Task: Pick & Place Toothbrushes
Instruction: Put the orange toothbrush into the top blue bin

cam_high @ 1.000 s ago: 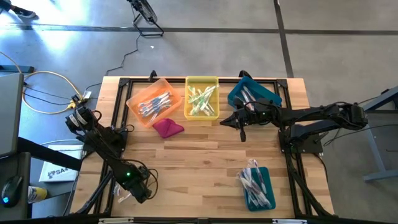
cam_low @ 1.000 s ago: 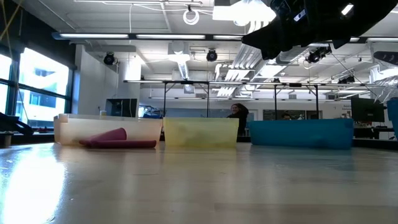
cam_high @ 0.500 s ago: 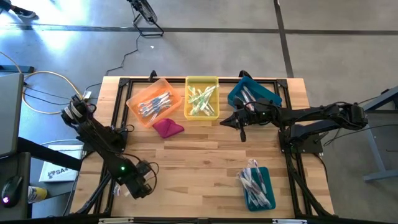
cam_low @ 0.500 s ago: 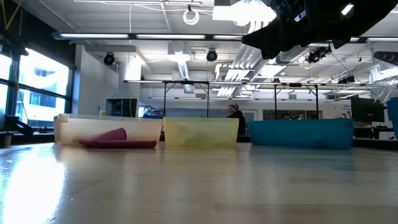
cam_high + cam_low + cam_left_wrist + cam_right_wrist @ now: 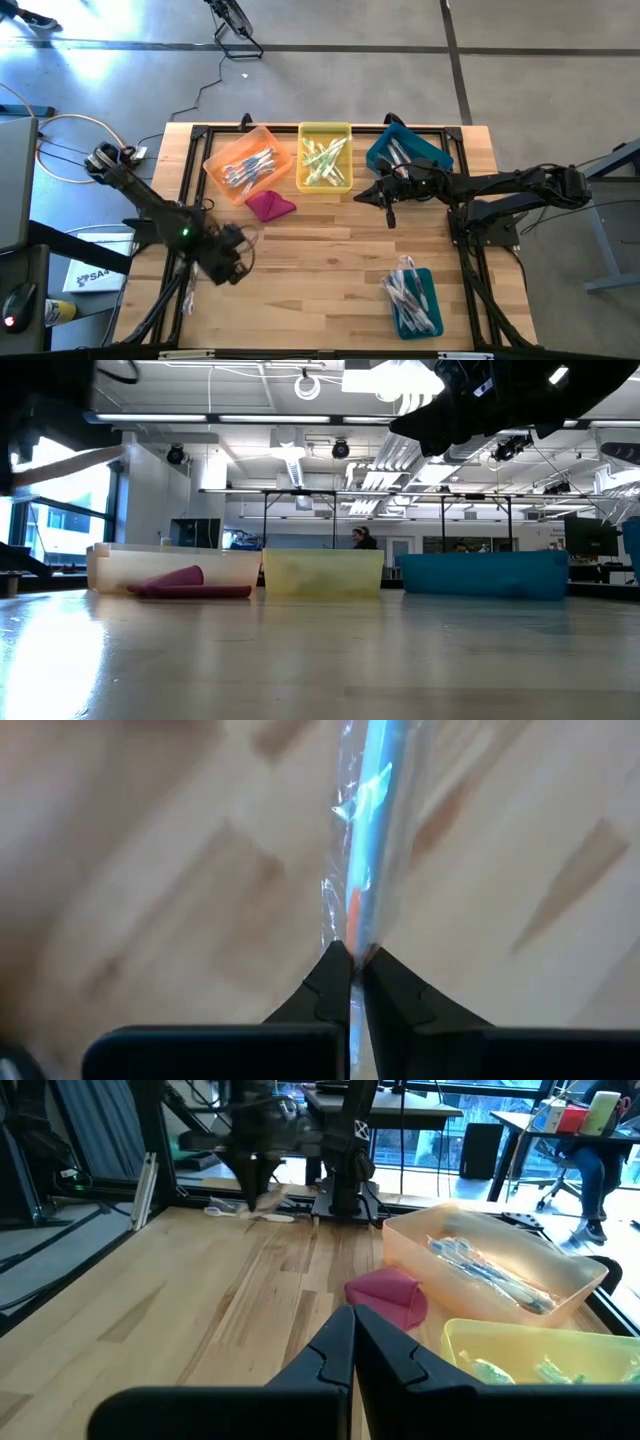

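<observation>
The left gripper (image 5: 350, 952), at about eight o'clock on the table (image 5: 330, 250), is clenched on the very end of a wrapped toothbrush (image 5: 368, 840) with a blue and orange body, which sticks out ahead of the fingertips above the bare wood. The hold looks thin: the pads pinch mostly crinkled clear wrapper, so I judge the toothbrush could slide or swing loose if the arm moves fast, and drop short of the bins. The orange bin (image 5: 245, 163), yellow bin (image 5: 325, 157) and a teal bin (image 5: 405, 150) sit from eleven to one o'clock; choosing wrongly is another risk. The right gripper (image 5: 389, 210), pinched empty, waits near one o'clock.
</observation>
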Tool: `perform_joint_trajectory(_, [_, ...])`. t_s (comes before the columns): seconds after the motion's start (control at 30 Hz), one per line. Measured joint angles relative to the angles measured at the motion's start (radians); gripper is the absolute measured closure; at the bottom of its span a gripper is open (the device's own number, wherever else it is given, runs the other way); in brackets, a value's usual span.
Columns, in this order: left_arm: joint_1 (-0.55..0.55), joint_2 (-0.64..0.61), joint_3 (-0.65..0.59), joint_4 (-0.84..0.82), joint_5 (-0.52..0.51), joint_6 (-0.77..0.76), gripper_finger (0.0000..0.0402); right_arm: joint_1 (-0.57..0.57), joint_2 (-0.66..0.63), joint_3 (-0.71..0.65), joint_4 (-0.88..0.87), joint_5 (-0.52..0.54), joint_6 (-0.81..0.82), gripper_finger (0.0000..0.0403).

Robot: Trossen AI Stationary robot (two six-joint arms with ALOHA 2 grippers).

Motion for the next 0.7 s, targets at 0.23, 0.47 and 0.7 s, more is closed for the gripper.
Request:
perform_joint_trajectory(0.23, [0.247, -0.047, 0.0, 0.11, -0.022, 0.428, 0.0396, 0.0, 0.0, 0.0, 0.0, 0.007, 0.0, 0.0401])
perform_joint_trajectory(0.47, [0.489, -0.047, 0.001, 0.357, 0.049, 0.889, 0.0396, 0.0, 0.0, 0.0, 0.01, 0.007, 0.0, 0.0401])
perform_joint_trajectory(0.7, [0.701, -0.047, 0.001, 0.552, 0.181, 1.253, 0.0396, 0.0, 0.0, 0.0, 0.082, 0.004, 0.045, 0.0401])
